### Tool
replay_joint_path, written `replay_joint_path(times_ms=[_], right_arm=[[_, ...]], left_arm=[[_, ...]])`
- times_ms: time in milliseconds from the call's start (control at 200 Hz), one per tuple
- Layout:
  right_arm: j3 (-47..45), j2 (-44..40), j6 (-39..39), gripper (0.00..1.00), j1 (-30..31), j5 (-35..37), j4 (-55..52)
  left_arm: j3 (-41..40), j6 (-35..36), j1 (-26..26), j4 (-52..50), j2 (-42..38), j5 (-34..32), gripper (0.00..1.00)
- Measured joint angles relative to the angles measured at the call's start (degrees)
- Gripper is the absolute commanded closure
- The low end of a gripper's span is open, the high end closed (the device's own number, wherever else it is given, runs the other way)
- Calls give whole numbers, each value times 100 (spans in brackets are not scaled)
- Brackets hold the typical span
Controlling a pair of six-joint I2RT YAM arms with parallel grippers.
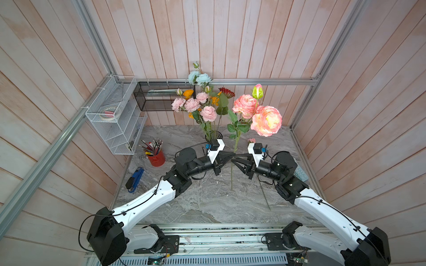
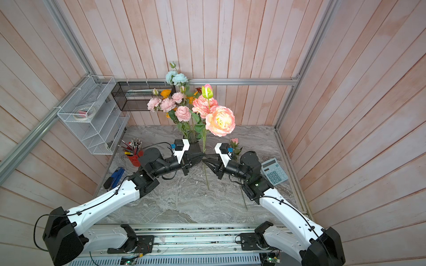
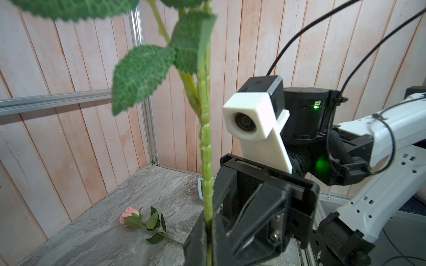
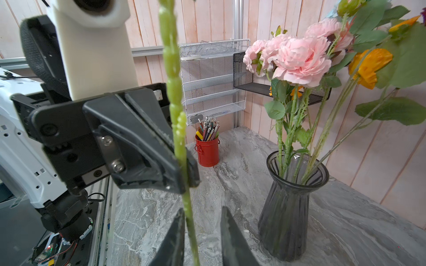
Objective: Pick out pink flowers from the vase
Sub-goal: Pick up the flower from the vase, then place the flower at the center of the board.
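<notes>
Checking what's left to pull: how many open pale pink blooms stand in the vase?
4, above the vase: leftmost bloom, its neighbour, rear bloom, front bloom. Leaves may hide more.

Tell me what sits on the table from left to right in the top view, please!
Blue stapler → red pencil cup → grey glass vase → pink rosebud lying flat → calculator.
</notes>
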Motion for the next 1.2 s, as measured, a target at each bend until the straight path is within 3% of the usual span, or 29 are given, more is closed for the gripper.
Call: replay_joint_path(times_ms=[85,150,310,350,460,550,680,825,1200], right_arm=[[26,20,17,84,22,-35,13],[50,26,28,100,35,-85,11],[103,59,-39,100,68,-103,2],[107,61,-39,100,66,-103,0],[107,59,-37,100,68,-39,-61],[140,59,-35,100,68,142,-219],[398,79,22,100,59,649,-713],[741,136,258,100,-153,1119,-1272],[859,566,986,100,-1818,1226,-2852]], left_arm=[[0,0,0,7,11,-4,100],[0,-2,0,13,17,-15,100],[0,-20,2,61,26,-44,99],[0,-20,0,66,26,-46,87],[-26,39,0,90,20,-76,34],[-173,107,-4,125,-42,-153,0],[-505,313,-11,107,-166,-343,0],[-837,726,-155,22,-205,-999,0],[-1060,1604,-782,-197,-205,-3040,0]])
